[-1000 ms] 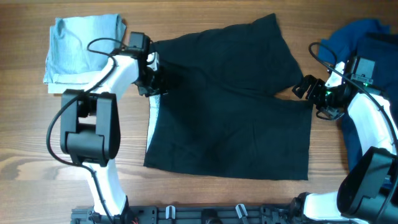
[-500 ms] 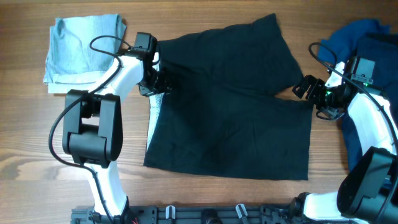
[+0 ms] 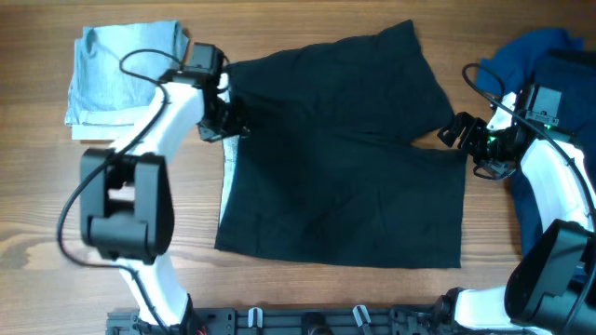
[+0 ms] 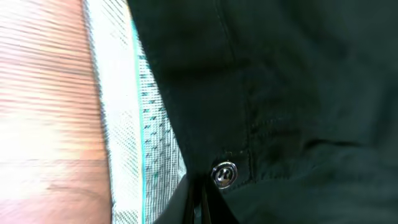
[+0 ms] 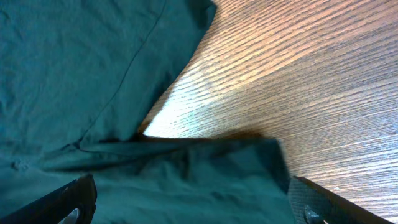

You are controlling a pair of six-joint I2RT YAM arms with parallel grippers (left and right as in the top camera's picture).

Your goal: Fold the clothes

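Far left of the tabletop (image 3: 37, 205): pale blue garment (image 3: 126, 70), folded flat, not in play. My left tool (image 3: 231, 126) was clamped tight on the waistband (image 4: 124, 112) end of the black shorts (image 3: 345, 186), partway down their left edge. Wrist view had the fingertips pinched together right by the metal snap (image 4: 224, 173), with the whitish inner band turned out next to bare wood. Shorts lay spread flat mid-tabletop, waist to the left, both legs running right. The far leg angled away, so a wedge of wood showed between the legs. Handling, my read: light, limp woven cloth, no stiffness apart from the doubled waistband and hems, so it would drape and drag rather than hold shape. Those seamed edges looked like the places to pinch; a mid-panel grab would likely bunch one layer. A thin pinch that close to the snap could slip off under a hard pull. My right tool (image 3: 453, 132) was wide open and holding nothing, sitting at the right end where the near leg's hem corner meets the gap. Wrist view showed that corner lying between the fingers (image 5: 74, 199), untouched as far as I could tell. Far right: dark blue garments (image 3: 549, 65) in a heap, partly under my right arm.
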